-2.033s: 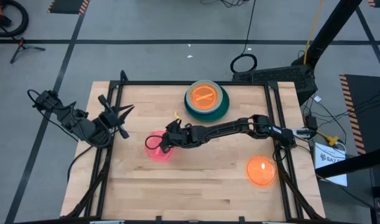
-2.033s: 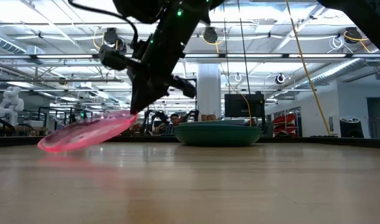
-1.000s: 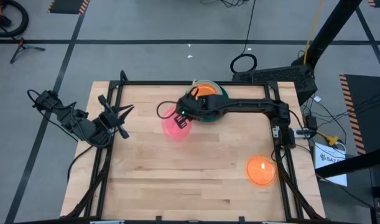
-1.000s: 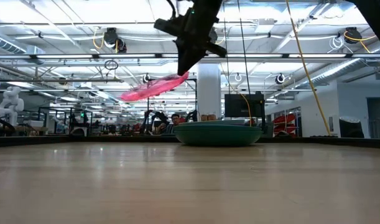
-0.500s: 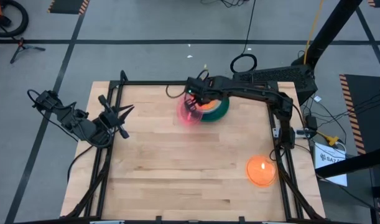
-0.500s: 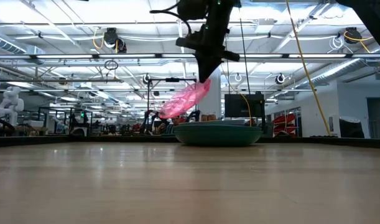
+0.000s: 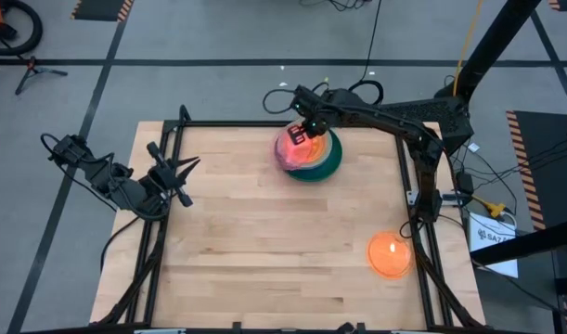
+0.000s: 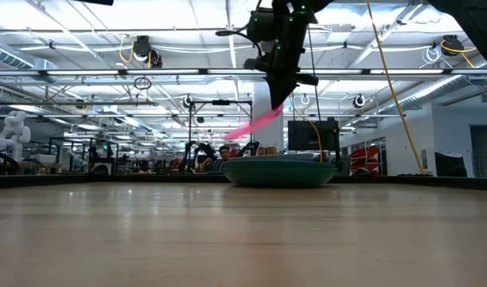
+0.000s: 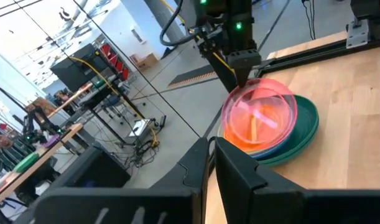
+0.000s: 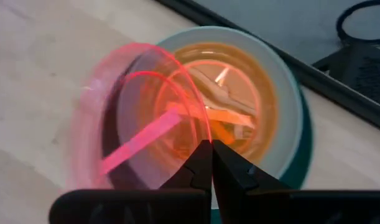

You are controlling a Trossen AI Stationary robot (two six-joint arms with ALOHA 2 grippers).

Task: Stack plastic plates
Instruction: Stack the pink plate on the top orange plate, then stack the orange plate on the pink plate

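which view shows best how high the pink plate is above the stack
The low view: the pink plate hangs tilted, clear of the stack, pinched in the right gripper. The high view shows it only overlapping the stack from above; both wrist views show it over the orange plate without a clear gap.

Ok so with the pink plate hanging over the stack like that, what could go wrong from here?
The right gripper pinches the pink plate only at its rim, and the plate hangs tilted above the stack. Released like this, it could land edge-first and slide off rather than nest. It also sits off-center toward the stack's left side, so it might settle crooked on the orange plate.
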